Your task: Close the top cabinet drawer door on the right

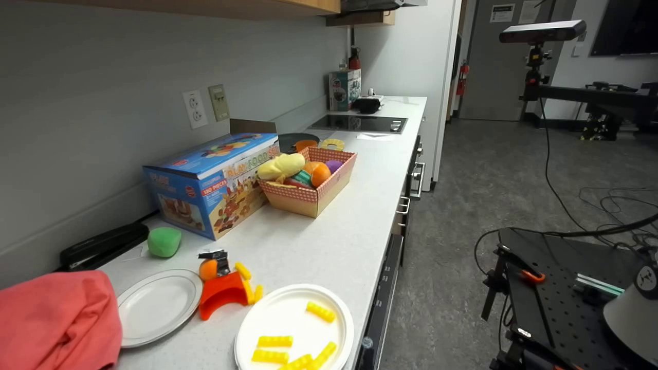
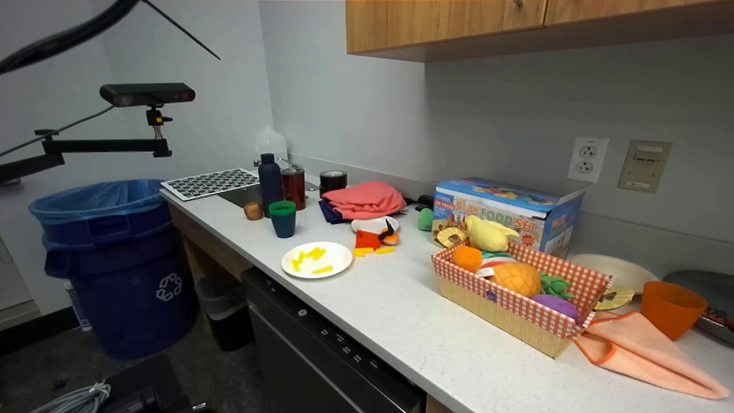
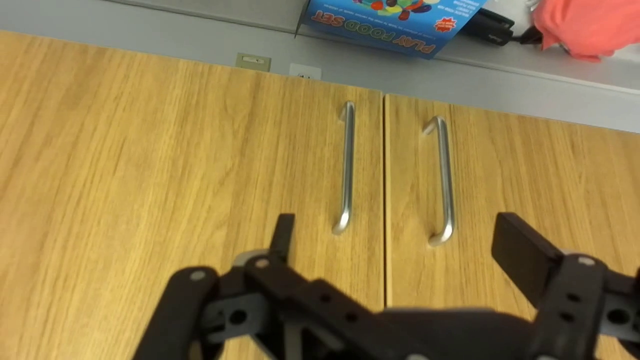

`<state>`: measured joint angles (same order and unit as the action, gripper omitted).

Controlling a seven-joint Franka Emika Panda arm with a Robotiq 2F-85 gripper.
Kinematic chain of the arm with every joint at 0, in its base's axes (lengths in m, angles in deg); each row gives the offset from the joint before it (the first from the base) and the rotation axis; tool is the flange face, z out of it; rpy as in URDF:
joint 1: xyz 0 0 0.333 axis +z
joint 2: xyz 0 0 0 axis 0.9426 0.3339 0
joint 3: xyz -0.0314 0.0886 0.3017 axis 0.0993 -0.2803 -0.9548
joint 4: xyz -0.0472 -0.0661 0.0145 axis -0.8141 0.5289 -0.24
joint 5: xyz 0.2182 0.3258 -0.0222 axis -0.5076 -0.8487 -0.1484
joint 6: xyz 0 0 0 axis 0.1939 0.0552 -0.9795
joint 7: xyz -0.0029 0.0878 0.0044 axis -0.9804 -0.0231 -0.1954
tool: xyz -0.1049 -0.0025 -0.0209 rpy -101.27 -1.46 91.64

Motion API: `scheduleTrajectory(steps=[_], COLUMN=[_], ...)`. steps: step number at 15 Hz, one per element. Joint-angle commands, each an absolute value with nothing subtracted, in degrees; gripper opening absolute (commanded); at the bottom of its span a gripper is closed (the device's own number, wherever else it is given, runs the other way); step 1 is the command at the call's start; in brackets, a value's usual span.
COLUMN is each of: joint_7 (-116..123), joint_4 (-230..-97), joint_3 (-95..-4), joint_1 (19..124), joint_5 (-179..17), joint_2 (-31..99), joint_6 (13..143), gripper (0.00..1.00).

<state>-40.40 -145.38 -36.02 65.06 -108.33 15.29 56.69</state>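
Two light wooden cabinet doors fill the wrist view, whose picture stands upside down: a picture-left door and a picture-right door. Each has a silver bar handle, the picture-left handle and the picture-right handle. A narrow dark gap runs between the doors, and they look nearly flush. My gripper is open and empty in front of the doors, its fingers spread wider than both handles. In both exterior views only the lower part of the upper cabinet shows, and the gripper is out of view.
Below the cabinet, the white counter holds a blue play food box, a checked basket, plates and a coral cloth. A camera on an arm stands beside the counter. The robot base sits on a black cart.
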Motion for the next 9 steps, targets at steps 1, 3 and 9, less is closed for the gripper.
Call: scheduleTrajectory(steps=[1, 3, 9], joint_7=[-40.8, -40.3, -39.8], joint_4=[-152.5, -156.7, -168.3], joint_3=[-36.5, -36.9, -38.0], joint_1=[65.4, 65.3, 65.3], joint_5=[-108.5, -108.0, -107.1], joint_2=[9.1, 5.4, -4.7], joint_6=[58.2, 58.4, 59.3], gripper=[1.00, 1.00, 1.00])
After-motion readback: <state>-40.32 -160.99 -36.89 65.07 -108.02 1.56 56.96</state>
